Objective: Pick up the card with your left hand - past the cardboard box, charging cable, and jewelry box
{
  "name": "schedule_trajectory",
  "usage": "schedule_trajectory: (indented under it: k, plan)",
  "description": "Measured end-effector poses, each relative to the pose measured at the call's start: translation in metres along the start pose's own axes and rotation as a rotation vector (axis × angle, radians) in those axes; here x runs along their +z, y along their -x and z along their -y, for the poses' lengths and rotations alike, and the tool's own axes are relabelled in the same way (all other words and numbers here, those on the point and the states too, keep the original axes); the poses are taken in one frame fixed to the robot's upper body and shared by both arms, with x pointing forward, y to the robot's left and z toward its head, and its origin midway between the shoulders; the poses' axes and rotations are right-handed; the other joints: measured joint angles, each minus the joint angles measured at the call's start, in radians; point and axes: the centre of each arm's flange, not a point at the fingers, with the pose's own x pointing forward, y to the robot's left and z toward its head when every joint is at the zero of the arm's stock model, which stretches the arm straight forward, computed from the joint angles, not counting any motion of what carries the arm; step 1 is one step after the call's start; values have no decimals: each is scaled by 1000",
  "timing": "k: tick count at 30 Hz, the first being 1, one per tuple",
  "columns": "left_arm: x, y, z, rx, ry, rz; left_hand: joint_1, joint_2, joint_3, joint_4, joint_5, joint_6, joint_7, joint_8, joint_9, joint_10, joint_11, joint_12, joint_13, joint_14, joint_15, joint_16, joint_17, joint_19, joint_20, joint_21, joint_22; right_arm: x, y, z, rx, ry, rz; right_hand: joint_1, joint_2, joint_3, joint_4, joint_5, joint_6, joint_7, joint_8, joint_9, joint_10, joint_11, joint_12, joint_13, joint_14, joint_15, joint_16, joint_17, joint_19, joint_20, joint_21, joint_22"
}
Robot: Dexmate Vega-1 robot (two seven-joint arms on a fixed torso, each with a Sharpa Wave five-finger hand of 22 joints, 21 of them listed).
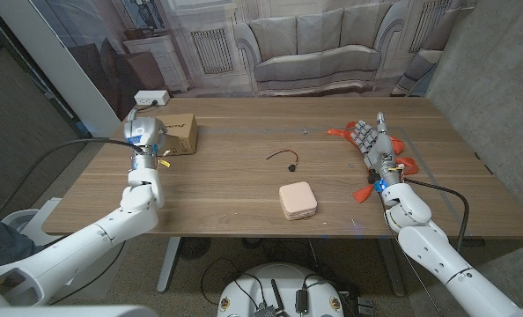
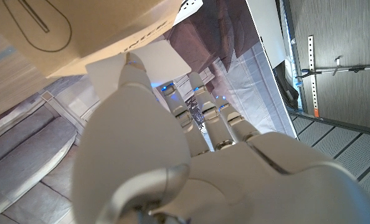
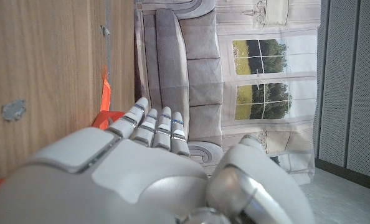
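Here, in the head view, the left hand (image 1: 142, 132) is raised off the wooden counter (image 1: 244, 189) at its far left part, just left of the cardboard box (image 1: 180, 132). The left wrist view shows the white card (image 2: 154, 61) pinched between the thumb and the fingers (image 2: 194, 84) of that hand, with the card's far edge up against the brown side of the box (image 2: 79, 31). The card looks clear of the counter, though the head view is too small there to show it plainly; only a pale patch at the hand (image 1: 149, 129) can be made out.

The cardboard box sits on the counter near the far left corner, lid closed, with a printed outline on one face. A thin dark charging cable (image 1: 283, 158) lies in a loose curl near the middle of the counter, well apart from the box. Nearer the front edge, just right of centre, rests the small pink jewelry box (image 1: 297, 200), closed, with rounded corners.

The right hand (image 1: 372, 145) is held above the right part of the counter, fingers (image 3: 151, 127) stretched out straight and close together, grasping nothing. Loose orange ribbon shows beside it on the wood, some under the wrist and some near the fingertips.

Behind the counter hangs a printed backdrop of a sofa (image 1: 313, 53) and panelled walls.
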Motion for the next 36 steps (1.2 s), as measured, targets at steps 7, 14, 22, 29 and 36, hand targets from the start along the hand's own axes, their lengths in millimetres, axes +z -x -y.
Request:
schedule_trajectory:
  k: [7, 14, 22, 29, 36]
  plan:
    - [3, -4, -8, -8, -1, 0, 0, 0, 4, 4, 0, 4, -4, 0, 0, 5, -6, 0, 0, 0, 0, 0, 0, 0, 0, 0, 0, 1, 0, 0, 4, 0, 2, 0, 0, 0, 0, 0, 0, 0, 0, 0, 0, 0, -4, 0, 0, 0, 0, 0, 5, -5, -6, 0]
    - [8, -11, -19, -26, -9, 4, 4, -4, 4, 4, 0, 11, 0, 0, -4, 5, -6, -6, 0, 0, 0, -7, 0, 0, 0, 0, 0, -1, 1, 2, 4, -2, -2, 0, 0, 0, 0, 0, 0, 0, 0, 0, 0, 0, -4, 0, 0, 0, 0, 0, 5, -5, -6, 0]
    - [16, -20, -32, -71, -10, -2, 4, -4, 0, 8, 0, 10, 0, 0, -5, 11, 0, -6, 0, 0, 0, -8, 0, 0, 0, 0, 0, -3, 2, 5, 3, -5, -4, 0, 0, 0, 0, 0, 0, 0, 0, 0, 0, 0, -4, 0, 0, 0, 0, 0, 5, -5, -10, 0]
    - [18, -29, -43, -129, 2, -18, 4, -4, 4, 13, 0, 10, 0, 0, -5, 15, -4, -11, 0, 0, 0, -8, 0, 0, 0, 0, 0, -5, 1, 4, 7, -9, -2, 0, 0, 0, 0, 0, 0, 0, 0, 0, 0, 0, -4, 0, 0, 0, 0, 0, 11, 0, -10, 0]
    - [15, -40, -55, -172, 45, -33, 4, -4, 4, 13, -7, 16, 2, 0, -5, 16, -6, -11, 0, 0, 0, -8, 0, 0, 0, 0, 0, -4, 0, 2, 12, -6, 3, 0, 0, -4, -4, 0, 0, 0, 0, 0, 0, 0, -4, 0, 0, 0, 0, 0, 11, 0, -14, 0]
